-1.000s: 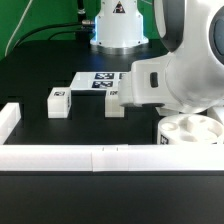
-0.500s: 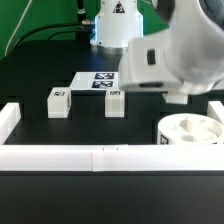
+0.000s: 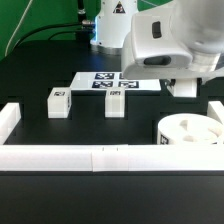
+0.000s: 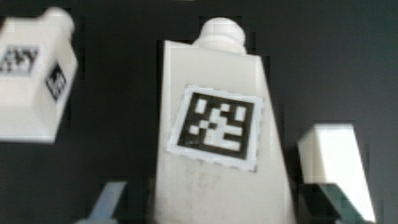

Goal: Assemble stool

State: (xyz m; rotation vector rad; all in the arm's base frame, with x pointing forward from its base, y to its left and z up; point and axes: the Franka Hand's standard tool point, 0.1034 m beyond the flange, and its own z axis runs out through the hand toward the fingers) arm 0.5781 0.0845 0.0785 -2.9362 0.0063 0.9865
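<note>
A: What did the gripper [image 4: 217,205] have at that moment?

B: In the wrist view its 2 fingers [image 4: 333,203] were closed against the sides of 1 leg block [image 4: 217,125], a long white piece with a black-and-white tag on its face and a small round peg at the far end. In the exterior view the arm [image 3: 170,40] was raised above the dark surface [image 3: 60,130], and a small white piece showed beneath it, most likely that same block, though the arm hid the grip itself.

A: And the other stool parts?

B: The round seat [image 3: 190,130] lay flat on the surface at the exterior view's right, its holes facing up, just behind the long white front rail [image 3: 100,157]. 2 more leg blocks stood apart from each other near the middle: the leg block nearer the exterior view's left [image 3: 57,101] and the middle leg block [image 3: 115,102], each with a tag on top.

A: Anything behind them?

B: The marker board [image 3: 100,81] lay flat just behind the middle leg block, partly covered by the arm. The wrist view also caught another tagged white block [image 4: 36,75] beside the held one, apart from it.
</note>
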